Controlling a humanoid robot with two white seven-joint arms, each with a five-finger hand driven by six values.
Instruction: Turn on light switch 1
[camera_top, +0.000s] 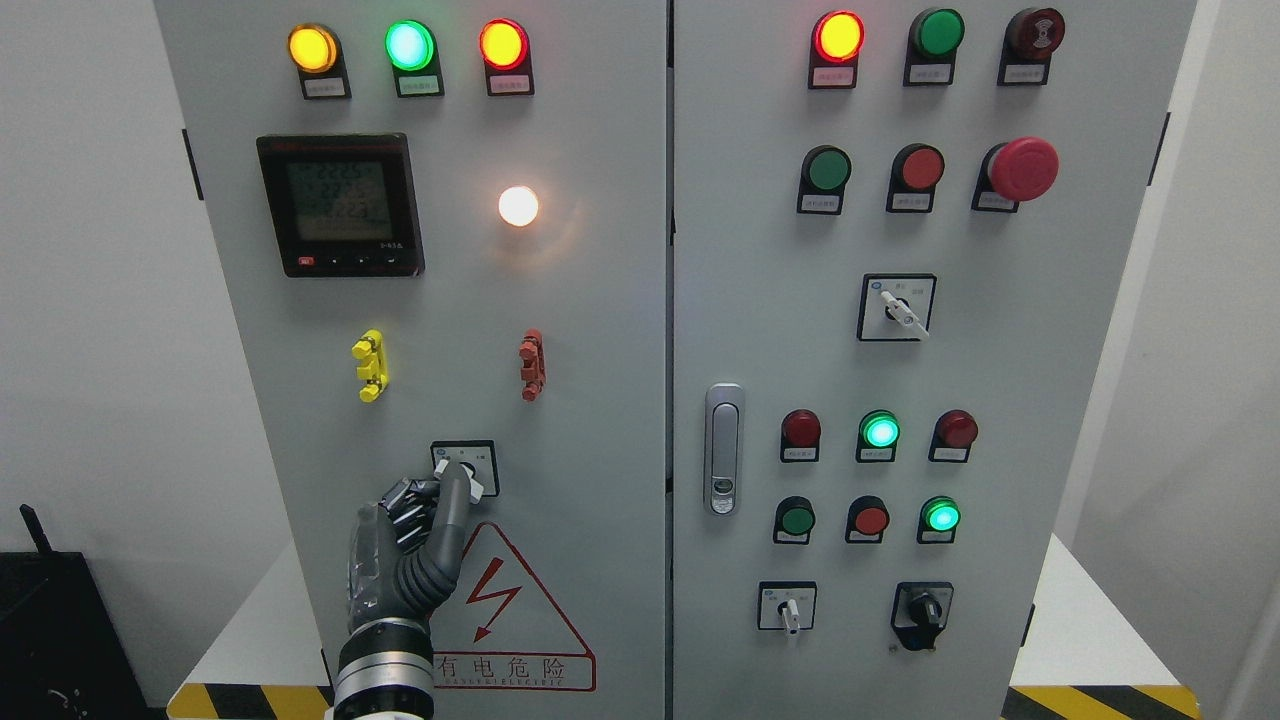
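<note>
A small rotary selector switch (478, 463) with a white knob sits low on the left cabinet door, inside a black-framed square plate. My left hand (432, 492) reaches up from the bottom edge. Its fingers (405, 507) are curled at the knob's left and its thumb lies over the knob, so most of the knob is hidden. A round white lamp (518, 206) higher on the same door glows brightly. My right hand does not show.
The left door also carries a digital meter (341, 205), three lit lamps along the top, a yellow clip (370, 365), a red clip (532, 365) and a red warning triangle (510, 600). The right door holds buttons, lamps, selector switches and a handle (723, 448).
</note>
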